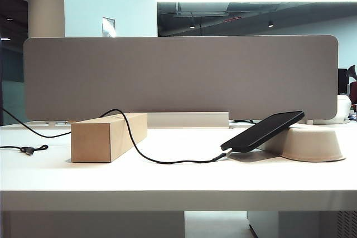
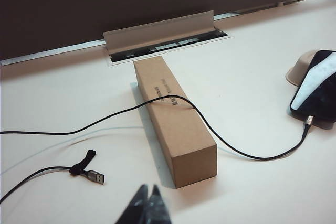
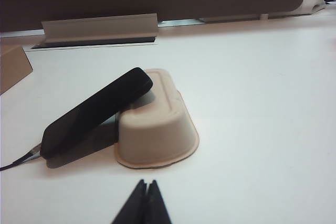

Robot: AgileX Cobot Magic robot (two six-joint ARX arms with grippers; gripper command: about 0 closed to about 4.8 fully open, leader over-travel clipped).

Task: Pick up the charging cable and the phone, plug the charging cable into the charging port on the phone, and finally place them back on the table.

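Left gripper (image 2: 147,199) is showing fingers pressed fully together, tips touching, holding nothing; it is hanging above the table (image 2: 247,51) just short of the near end of the cardboard box (image 2: 173,121), touching neither. Right gripper (image 3: 147,192) is likewise sitting with fingers closed tip to tip and empty, hovering over bare table near the beige tray (image 3: 157,129), apart from it. Neither gripper is showing in the exterior view.

The phone (image 3: 97,111) is leaning tilted, upper end resting on the overturned beige tray, lower end sitting on the table. The charging cable (image 2: 236,150) is sitting plugged into the phone's low end; silver connector (image 2: 308,121) is meeting that edge. The charging port itself is too small to make out. From the phone the cable is running along the table, climbing over the top of the cardboard box, dropping down the far side and trailing off toward the left edge of the exterior view. A second cable end with a USB plug (image 2: 95,176) and a black strap is lying loose on the table, near the left gripper and beside the box, well apart from the phone.

Grey divider panel (image 1: 178,76) is standing behind everything along the back of the table.
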